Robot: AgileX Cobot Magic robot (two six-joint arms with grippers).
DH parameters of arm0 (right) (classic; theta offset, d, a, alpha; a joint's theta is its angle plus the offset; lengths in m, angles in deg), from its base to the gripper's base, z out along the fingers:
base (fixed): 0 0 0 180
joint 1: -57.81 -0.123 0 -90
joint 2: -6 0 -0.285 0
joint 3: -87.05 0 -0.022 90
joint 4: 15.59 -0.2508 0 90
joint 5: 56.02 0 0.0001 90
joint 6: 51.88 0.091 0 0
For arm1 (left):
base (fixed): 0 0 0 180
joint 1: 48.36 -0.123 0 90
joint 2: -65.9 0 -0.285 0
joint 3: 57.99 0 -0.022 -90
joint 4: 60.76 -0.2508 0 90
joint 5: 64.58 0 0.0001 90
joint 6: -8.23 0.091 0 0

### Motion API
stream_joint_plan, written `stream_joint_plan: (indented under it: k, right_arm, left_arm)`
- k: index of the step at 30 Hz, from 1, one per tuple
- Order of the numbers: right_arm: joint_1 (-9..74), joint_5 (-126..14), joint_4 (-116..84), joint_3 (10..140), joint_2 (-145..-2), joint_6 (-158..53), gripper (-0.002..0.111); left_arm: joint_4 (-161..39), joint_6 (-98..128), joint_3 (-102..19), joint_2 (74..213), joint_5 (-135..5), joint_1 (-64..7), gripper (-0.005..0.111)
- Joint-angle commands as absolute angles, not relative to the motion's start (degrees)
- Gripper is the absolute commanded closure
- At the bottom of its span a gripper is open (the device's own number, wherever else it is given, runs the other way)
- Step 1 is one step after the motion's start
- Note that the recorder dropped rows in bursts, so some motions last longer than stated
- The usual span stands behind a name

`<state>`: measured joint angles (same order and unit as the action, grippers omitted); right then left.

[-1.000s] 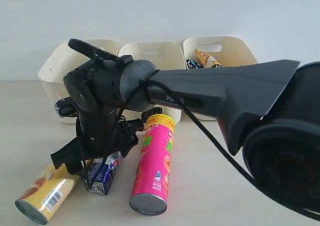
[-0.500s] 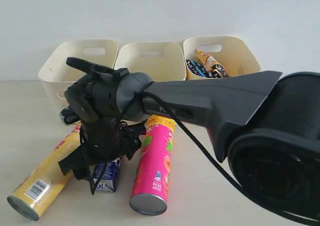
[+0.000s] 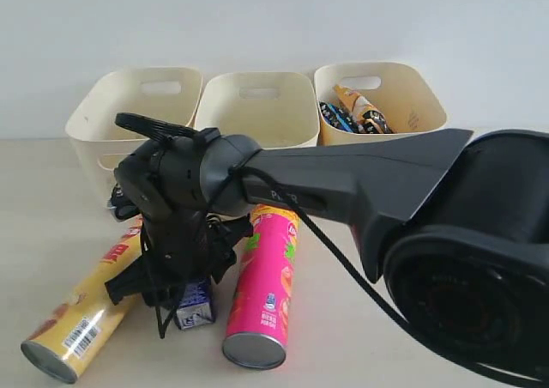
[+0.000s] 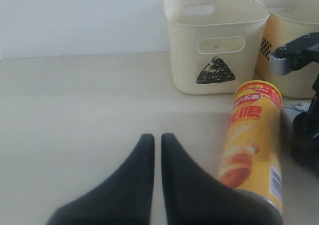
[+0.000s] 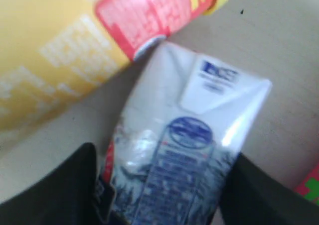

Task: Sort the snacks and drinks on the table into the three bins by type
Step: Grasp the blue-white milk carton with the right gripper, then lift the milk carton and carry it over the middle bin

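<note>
My right gripper reaches across to the left and points down over the blue and white drink carton. Its two fingers press against the carton's sides. The yellow chip tube lies just left of the carton, and the pink-red tube just right. My left gripper is shut and empty, well above the bare table, left of the yellow tube. The orange bag and a blue bag sit in the right bin.
The triangle bin and the middle bin stand at the back behind the tubes. My right arm fills much of the exterior view and hides the table's right side.
The right gripper has come down round the carton, which shifted slightly right. The yellow tube was pushed and swung so that its far end now points toward the bins.
</note>
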<state>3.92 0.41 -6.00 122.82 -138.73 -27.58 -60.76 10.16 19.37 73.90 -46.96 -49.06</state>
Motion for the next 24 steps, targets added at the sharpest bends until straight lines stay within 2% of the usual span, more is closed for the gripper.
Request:
stream_joint_plan:
  k: [1, 7, 24]
  right_arm:
    - [4.1, 1.1, -5.6, 122.9, -138.4, -27.6, 0.071]
    - [4.1, 2.2, -5.6, 122.9, -138.4, -26.7, 0.108]
    - [4.1, 4.9, -4.2, 123.2, -130.7, -23.9, 0.108]
  left_arm:
    - [-60.4, 10.2, 19.2, 73.7, -47.7, -49.3, 0.102]
    - [-60.4, 10.2, 19.2, 73.7, -47.7, -49.3, 0.102]
    - [-60.4, 10.2, 19.2, 73.7, -47.7, -49.3, 0.102]
